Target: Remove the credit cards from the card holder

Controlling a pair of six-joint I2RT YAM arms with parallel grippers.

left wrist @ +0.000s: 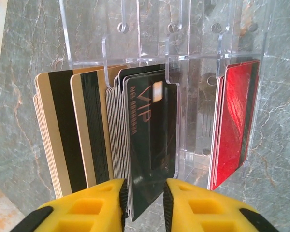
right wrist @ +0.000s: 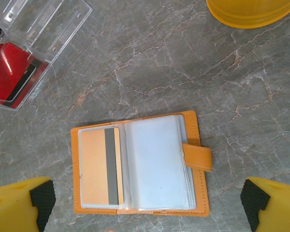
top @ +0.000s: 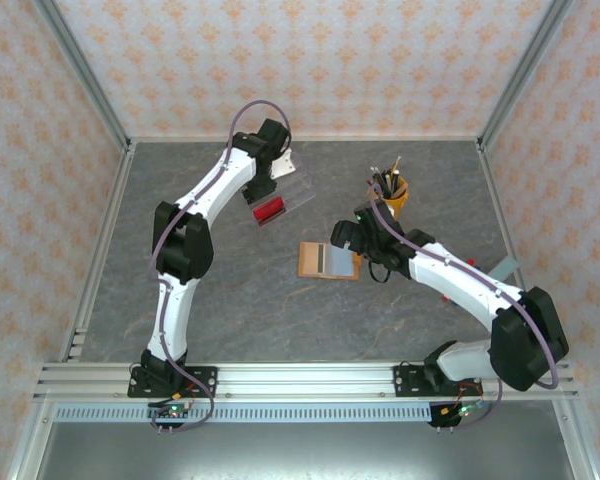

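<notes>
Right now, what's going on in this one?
The left gripper straddles the edge of a black card standing in the middle slot of the clear card rack; whether it grips is unclear. The right gripper hangs open above the card holder, which lies open with one gold card in a pocket.

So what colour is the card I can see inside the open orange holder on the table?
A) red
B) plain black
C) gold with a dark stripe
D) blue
C: the holder lies open, and the right wrist view shows a gold card with a dark stripe down it in one of its clear pockets.
</notes>
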